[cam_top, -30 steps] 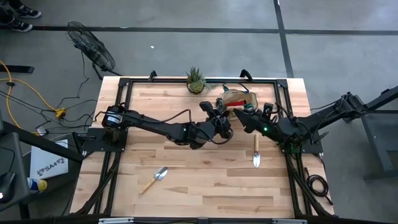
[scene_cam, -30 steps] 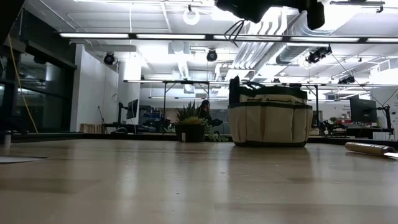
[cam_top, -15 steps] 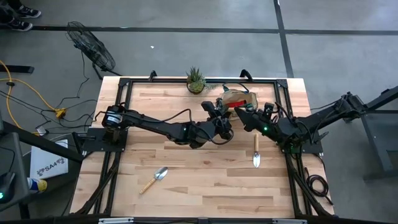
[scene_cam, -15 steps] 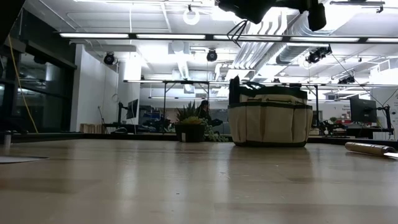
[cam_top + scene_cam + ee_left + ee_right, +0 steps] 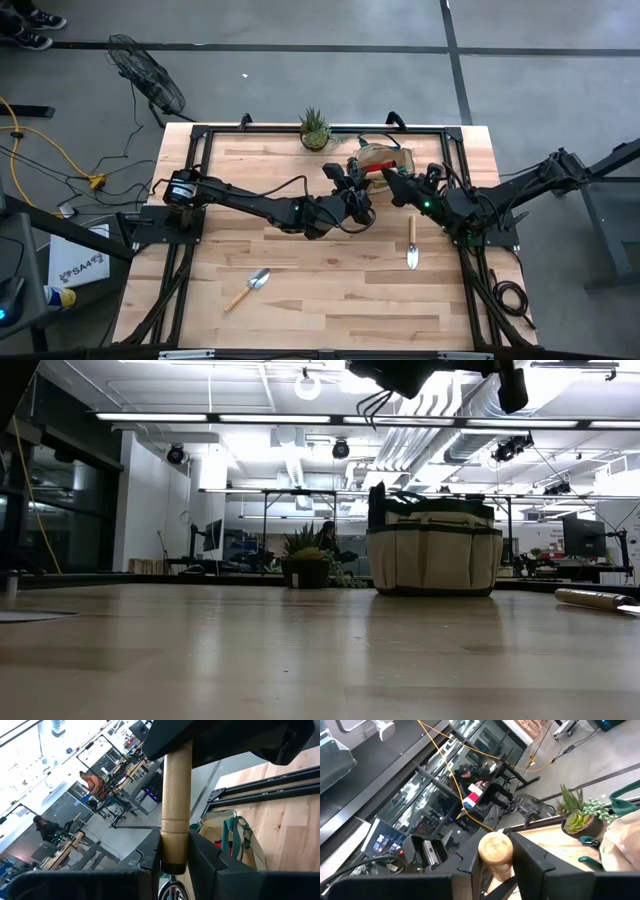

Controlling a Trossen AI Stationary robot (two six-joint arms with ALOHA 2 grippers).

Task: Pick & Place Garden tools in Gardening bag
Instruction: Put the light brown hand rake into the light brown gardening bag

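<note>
My left gripper (image 5: pixel 352 195) and my right gripper (image 5: pixel 392 183) meet just near of the tan gardening bag (image 5: pixel 385 158), high above the table. Both are shut on one small wooden-handled rake (image 5: pixel 176 795). Its wire tines (image 5: pixel 375 402) show at the top of the low view. The bag (image 5: pixel 434 555) stands upright on its base, with red and teal things (image 5: pixel 231 839) inside. Two silver-bladed trowels lie flat on the table, one right of centre (image 5: pixel 412 243) and one near the left front (image 5: pixel 248 288). My left gripper pinches the rake's wooden handle at its tine end (image 5: pixel 175 851) between its two fingers, which lie across the handle. The rake is lifted clear of the table. My right gripper pinches the same handle just below its rounded free end (image 5: pixel 496 849); that end sticks out past the fingers.
A spiky potted plant (image 5: pixel 314 129) stands at the far edge, left of the bag. Black rails frame the tabletop (image 5: pixel 300 250). A person (image 5: pixel 92 782) sits in the room beyond the table.
My right gripper has edged a little toward the far edge and the bag. The rake stays held high between both grippers.
</note>
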